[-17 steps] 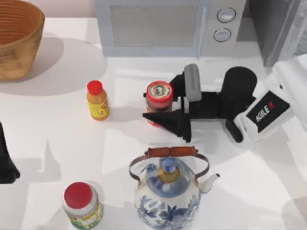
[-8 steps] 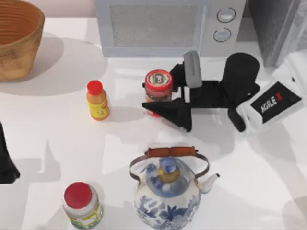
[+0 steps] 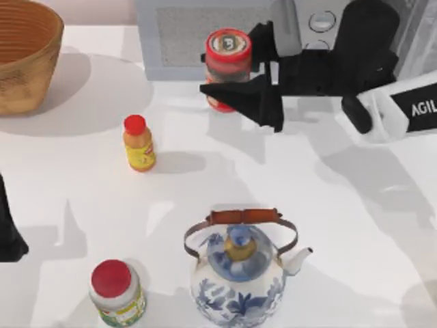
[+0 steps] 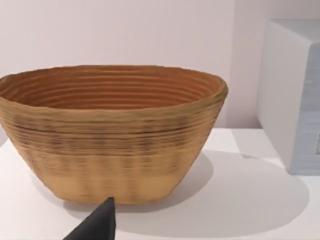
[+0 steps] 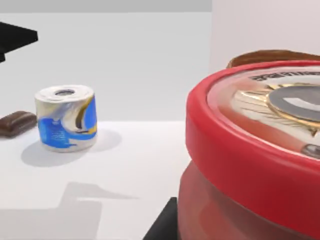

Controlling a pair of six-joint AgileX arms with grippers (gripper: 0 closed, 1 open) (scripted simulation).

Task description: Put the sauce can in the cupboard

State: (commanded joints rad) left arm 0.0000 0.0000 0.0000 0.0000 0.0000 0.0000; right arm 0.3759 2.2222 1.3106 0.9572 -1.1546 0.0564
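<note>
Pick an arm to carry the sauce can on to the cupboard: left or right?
Right. Its tool is shut on the sauce can, raised in front of the microwave, with the cupboard at the top right corner. The left tool sits parked at the left edge.

- One sauce can [image 3: 227,61], red with a printed top.
- One yellow bottle [image 3: 139,143] with a red cap.
- One white jar [image 3: 117,292] with a red lid.
- One blue-and-white teapot [image 3: 238,273] with a brown handle.
- One woven basket [image 3: 24,55], tan, at the far left of the surface [image 3: 82,191].
- One white microwave [image 3: 198,37], with two round knobs [image 3: 321,20] on its front.
- One dark grey cupboard [image 3: 416,27], seen in part at the far right.
- One roll [image 5: 66,117] printed in blue and yellow, in the right wrist view.
- Two arms: the right arm [image 3: 403,109], white, and the left arm [image 3: 8,229], a dark shape at the left edge.
</note>
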